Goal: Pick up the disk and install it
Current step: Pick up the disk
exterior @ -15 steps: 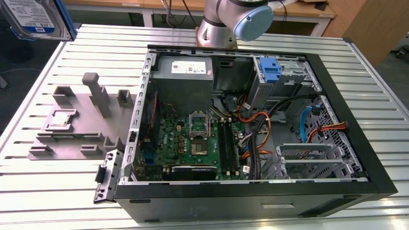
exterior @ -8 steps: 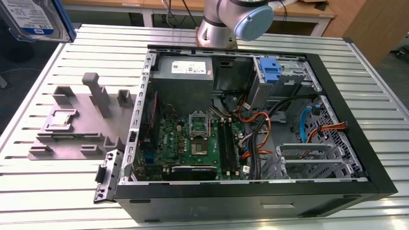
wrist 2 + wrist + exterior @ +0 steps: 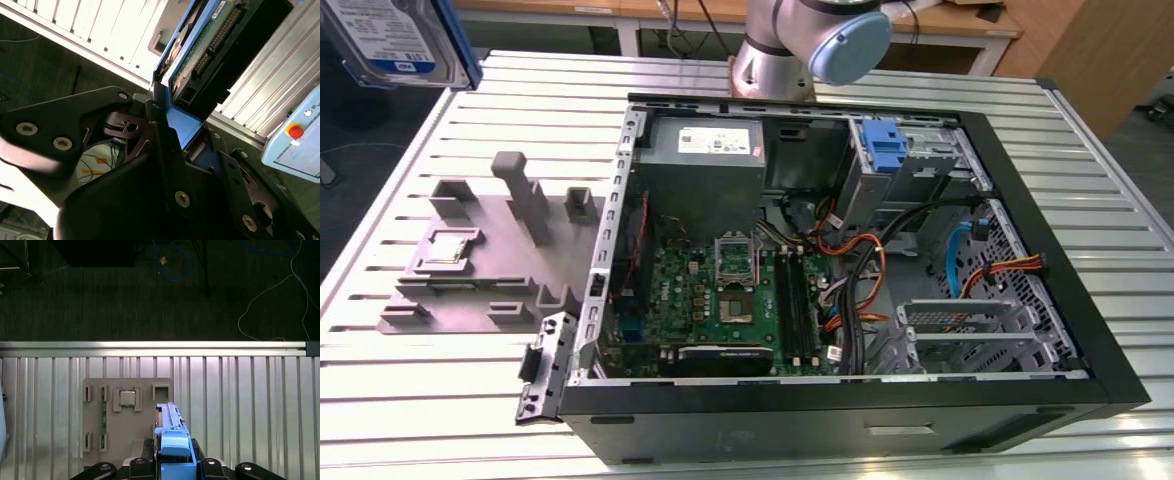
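**The disk is up in the air, held tight**

The disk [image 3: 200, 45] sits between the two fingers of the end effector [image 3: 182, 125]. The fingers are closed on it and press on the blue rail at one end. They are only as far apart as the disk is thick. I think it is held by the thin end so that its flat sides and its far end stay free.

In the first wrist view the disk [image 3: 170, 425] is seen edge-on and points away from the end effector [image 3: 172, 450]. It touches nothing else.

Under it lies the grey holder [image 3: 125, 425] on the counter [image 3: 240, 400]. The holder has slots and little walls. They look made to keep parts standing up, so fingers can get at them. A small square chip [image 3: 127, 398] rests in one pocket. The pocket [image 3: 161, 390] just beside the disk is empty.

In the exterior view the disk [image 3: 394, 40] is high up at the exterior view's left. It is well apart from the computer case [image 3: 854, 430]. So the picking up looks done, and the putting in is not yet done.

The case lies on its side with its cover off. That leaves the inside open from above. Inside, at the far end, stands a blue bracket [image 3: 887, 150] with no drive in it. A grey power box [image 3: 707, 145] is near it.
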Motion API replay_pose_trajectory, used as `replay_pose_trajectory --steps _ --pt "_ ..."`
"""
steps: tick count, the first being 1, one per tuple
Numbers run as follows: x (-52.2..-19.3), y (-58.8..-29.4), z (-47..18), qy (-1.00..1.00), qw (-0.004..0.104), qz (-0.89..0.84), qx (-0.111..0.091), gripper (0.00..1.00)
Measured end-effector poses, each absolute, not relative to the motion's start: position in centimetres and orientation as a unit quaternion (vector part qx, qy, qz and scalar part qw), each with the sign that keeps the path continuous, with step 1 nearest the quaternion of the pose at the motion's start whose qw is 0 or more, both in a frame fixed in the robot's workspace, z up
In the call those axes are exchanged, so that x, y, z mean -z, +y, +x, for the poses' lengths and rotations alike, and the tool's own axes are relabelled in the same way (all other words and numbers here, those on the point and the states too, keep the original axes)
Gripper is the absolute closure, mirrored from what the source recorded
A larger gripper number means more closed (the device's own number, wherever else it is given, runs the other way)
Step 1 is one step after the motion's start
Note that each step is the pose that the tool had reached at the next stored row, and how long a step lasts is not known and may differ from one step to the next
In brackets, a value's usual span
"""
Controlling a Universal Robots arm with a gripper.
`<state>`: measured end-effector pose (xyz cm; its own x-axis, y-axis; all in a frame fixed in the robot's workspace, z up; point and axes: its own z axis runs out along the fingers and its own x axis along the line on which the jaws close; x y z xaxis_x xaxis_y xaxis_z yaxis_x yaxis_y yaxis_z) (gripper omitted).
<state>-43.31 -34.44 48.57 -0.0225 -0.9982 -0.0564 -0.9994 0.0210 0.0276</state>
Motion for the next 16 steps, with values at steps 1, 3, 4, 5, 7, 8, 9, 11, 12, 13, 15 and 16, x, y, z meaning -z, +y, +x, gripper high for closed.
replay_pose_trajectory --steps 1,3,4,5,7,8,9,11,12,13,15,16 --pt "-48.58 -34.44 -43.18 0.714 0.01 -0.699 -0.03 0.63" --pt "-48.58 -34.44 -42.96 0.714 0.01 -0.699 -0.03 0.63" --pt "-48.58 -34.44 -42.86 0.714 0.01 -0.699 -0.03 0.63" --pt "-48.57 -34.43 -42.8 0.714 0.01 -0.699 -0.03 0.63" --pt "-48.57 -34.43 -42.77 0.714 0.01 -0.699 -0.03 0.63" --pt "-48.57 -34.43 -42.76 0.714 0.01 -0.699 -0.03 0.63" --pt "-48.57 -34.45 -42.76 0.714 0.01 -0.699 -0.03 0.63" --pt "-48.58 -34.51 -42.75 0.714 0.01 -0.699 -0.03 0.63" --pt "-48.57 -34.59 -42.75 0.714 0.01 -0.699 -0.03 0.63" --pt "-48.57 -34.71 -42.75 0.714 0.01 -0.699 -0.029 0.63" --pt "-48.58 -34.95 -42.75 0.714 0.01 -0.699 -0.029 0.63" --pt "-48.57 -35.07 -42.75 0.714 0.01 -0.699 -0.029 0.63"
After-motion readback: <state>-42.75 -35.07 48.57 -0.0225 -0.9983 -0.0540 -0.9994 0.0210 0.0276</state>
